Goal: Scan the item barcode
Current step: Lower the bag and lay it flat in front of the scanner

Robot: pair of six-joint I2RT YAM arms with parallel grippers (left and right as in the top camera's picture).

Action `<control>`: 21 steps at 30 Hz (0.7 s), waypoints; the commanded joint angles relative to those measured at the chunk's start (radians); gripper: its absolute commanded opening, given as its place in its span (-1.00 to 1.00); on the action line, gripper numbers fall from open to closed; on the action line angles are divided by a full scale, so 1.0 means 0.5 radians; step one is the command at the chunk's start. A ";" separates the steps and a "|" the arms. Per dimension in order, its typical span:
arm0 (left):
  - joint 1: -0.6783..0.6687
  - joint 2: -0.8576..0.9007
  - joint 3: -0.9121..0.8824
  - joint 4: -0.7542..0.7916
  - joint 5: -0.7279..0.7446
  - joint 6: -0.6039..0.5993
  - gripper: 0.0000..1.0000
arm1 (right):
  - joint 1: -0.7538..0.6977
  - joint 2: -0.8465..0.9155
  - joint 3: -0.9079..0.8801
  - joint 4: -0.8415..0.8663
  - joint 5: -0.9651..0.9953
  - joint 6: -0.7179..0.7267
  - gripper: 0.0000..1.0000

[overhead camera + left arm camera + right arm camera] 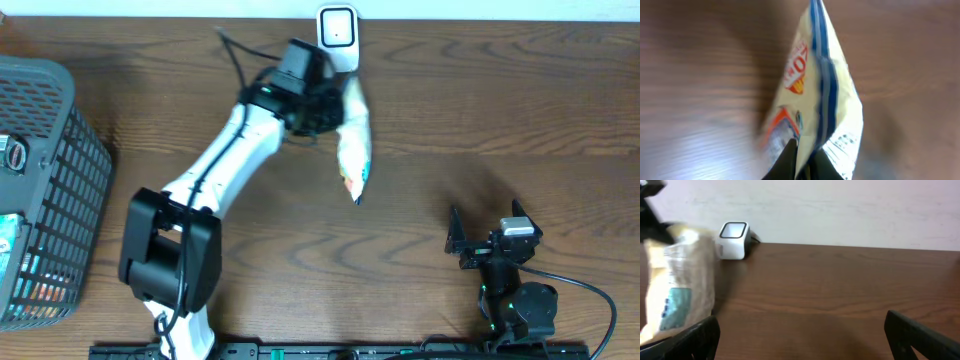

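Overhead view: the left arm [215,170] reaches from its base at the near left edge across the wooden table [500,110] toward the far centre. The left fingers [328,110] are closed on the upper part of a pale snack bag [353,145], which hangs down and rightward from them, its near tip coloured red and teal. The white barcode scanner [337,30] stands at the far edge of the table, just beyond the bag's upper end; whether they touch cannot be told. A grey plastic basket [60,180] sits at the left edge with some packets inside, too small to read. The right fingers [456,238] rest well apart from the bag at the near right, spread wide with nothing between them.

Left wrist view: the snack bag [827,95] takes up the middle of the frame, edge-on, cream with a blue stripe and a red-orange logo. The dark left fingers [789,161] pinch its lower edge. The table behind is blurred.

Right wrist view: the right fingers [696,341] stand wide open at both lower corners, over bare table [830,290]. The snack bag [680,280] hangs at the left, partly in front of the scanner [733,240], which sits at the far left against the pale wall [840,210].
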 commanded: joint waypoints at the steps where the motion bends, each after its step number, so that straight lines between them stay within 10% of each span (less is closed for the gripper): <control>1: 0.114 -0.011 0.015 -0.144 -0.296 0.144 -0.85 | -0.001 -0.009 -0.007 -0.005 0.002 0.021 0.99; 6: 0.240 -0.011 0.015 -0.379 -0.498 0.329 -0.70 | -0.001 -0.009 -0.007 -0.005 0.002 0.021 0.98; 16: 0.375 -0.135 0.065 -0.614 -0.546 0.627 0.23 | -0.001 -0.009 -0.007 -0.005 0.002 0.021 0.99; 21: 0.383 -0.320 0.092 -0.635 -0.480 0.640 0.28 | -0.001 -0.009 -0.007 -0.005 0.002 0.021 0.99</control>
